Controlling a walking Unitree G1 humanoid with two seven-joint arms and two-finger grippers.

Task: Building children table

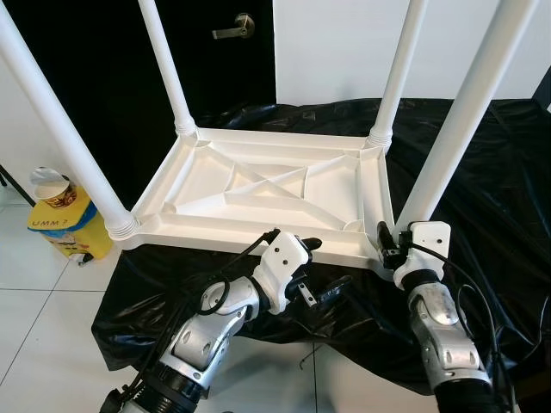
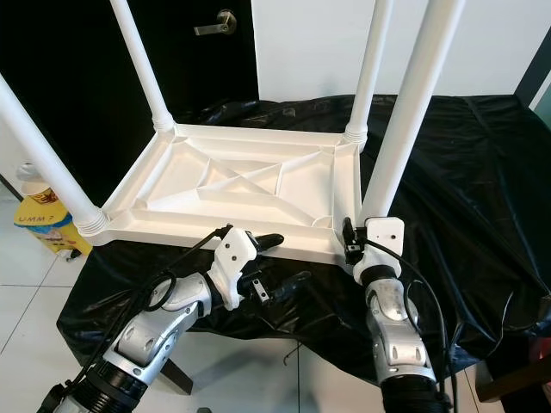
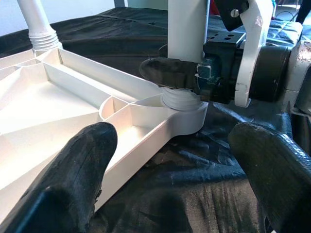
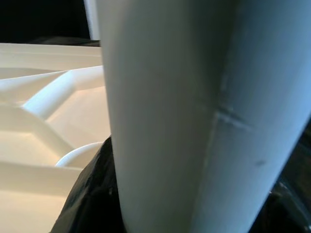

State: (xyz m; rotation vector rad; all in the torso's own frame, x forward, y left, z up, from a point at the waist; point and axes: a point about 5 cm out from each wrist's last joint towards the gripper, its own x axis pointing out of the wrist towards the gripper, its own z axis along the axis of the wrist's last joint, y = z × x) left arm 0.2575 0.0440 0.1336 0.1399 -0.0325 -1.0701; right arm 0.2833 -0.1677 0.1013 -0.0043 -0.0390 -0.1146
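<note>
A white plastic table top (image 1: 258, 185) lies upside down on a black sheet (image 1: 491, 189), with its white legs standing up from the corners. My right gripper (image 1: 389, 243) is shut on the near right leg (image 1: 465, 112) just above its threaded base; in the left wrist view one of its black fingers (image 3: 175, 73) wraps across that leg (image 3: 187, 29). The right wrist view looks straight onto the leg (image 4: 194, 116) from very close. My left gripper (image 1: 325, 267) is open and hovers at the top's near edge, holding nothing, with its fingers (image 3: 82, 165) apart over the rim.
A yellow container (image 1: 65, 219) with a pale lid stands on the white tiled floor at the left. A black door with a lever handle (image 1: 234, 28) is behind the table. The black sheet drapes over the front edge toward me.
</note>
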